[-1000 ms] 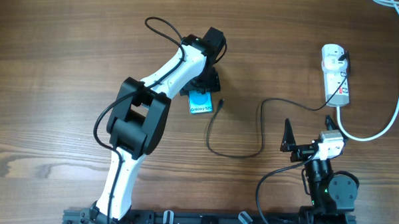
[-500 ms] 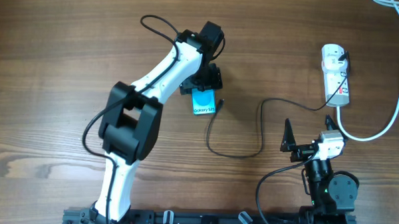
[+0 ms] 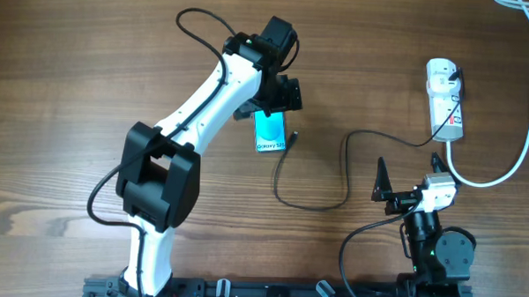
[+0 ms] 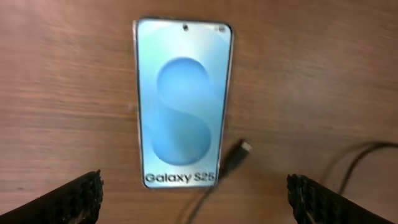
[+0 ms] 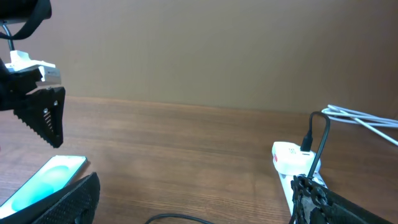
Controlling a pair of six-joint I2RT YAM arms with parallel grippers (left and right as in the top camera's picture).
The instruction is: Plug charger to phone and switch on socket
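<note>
Your left hand (image 3: 270, 102) hangs over the middle of the brown wooden worktop (image 3: 72, 89), somewhat nearer the far edge than the edge by the arm bases. Its black fingers (image 4: 78, 196) are spread wide and grip nothing. Just below them the small rectangular smartphone with a bright cyan-blue screen (image 3: 268, 131) lies flat, screen up. Its dark lettering is at the end that faces the arm bases.

The long thin black charger cable (image 3: 346, 169) loops across the worktop between the phone and the right edge. Its small black connector (image 4: 239, 152) lies just beside the phone's lettered end, close to the corner but not in the phone.

The small white elongated power strip with a red-and-white label (image 3: 442, 111) sits near the far right corner, well apart from the phone. A black plug (image 3: 455, 78) is seated in it, and a thick white cord (image 3: 491, 185) curves away along the right edge. You cannot tell the position of its switch.

Your right hand (image 3: 408, 171) is held near the arm-base edge on the right, short of the strip, fingers wide apart and empty.
</note>
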